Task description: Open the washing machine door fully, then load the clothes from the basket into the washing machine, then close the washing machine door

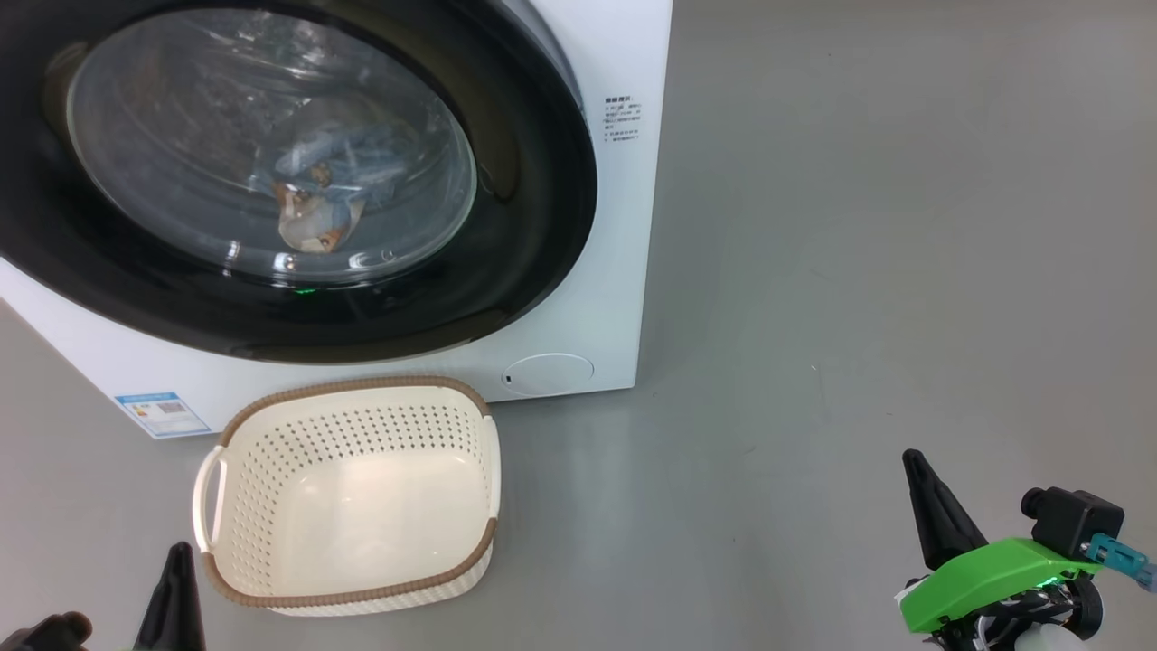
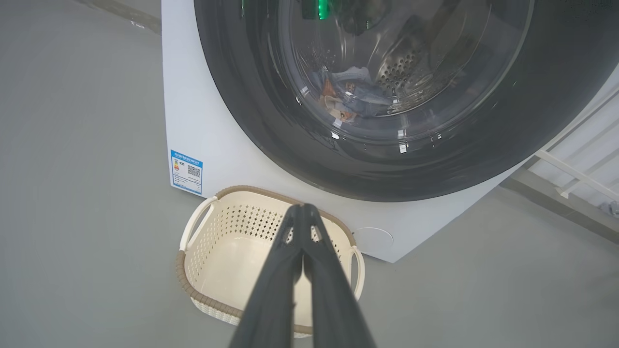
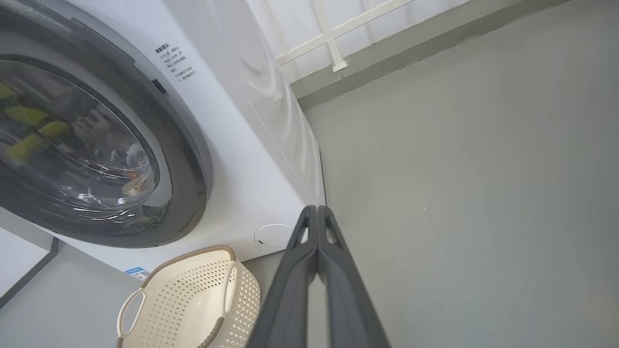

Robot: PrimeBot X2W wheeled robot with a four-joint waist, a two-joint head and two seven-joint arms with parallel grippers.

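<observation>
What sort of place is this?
Likely a lab or test bay set up as a laundry corner: a white front-loading washing machine on bare grey floor, a plastic basket before it, white railing behind.

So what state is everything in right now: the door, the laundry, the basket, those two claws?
washing machine door, shut.
clothes, inside the washing machine, seen through the door glass.
basket, empty, upright.
left gripper, shut, holding nothing.
right gripper, shut, holding nothing.

Washing machine door [image 1: 506, 271] shut, clothes [image 1: 316, 194] inside; basket [image 1: 348, 493] empty.
</observation>
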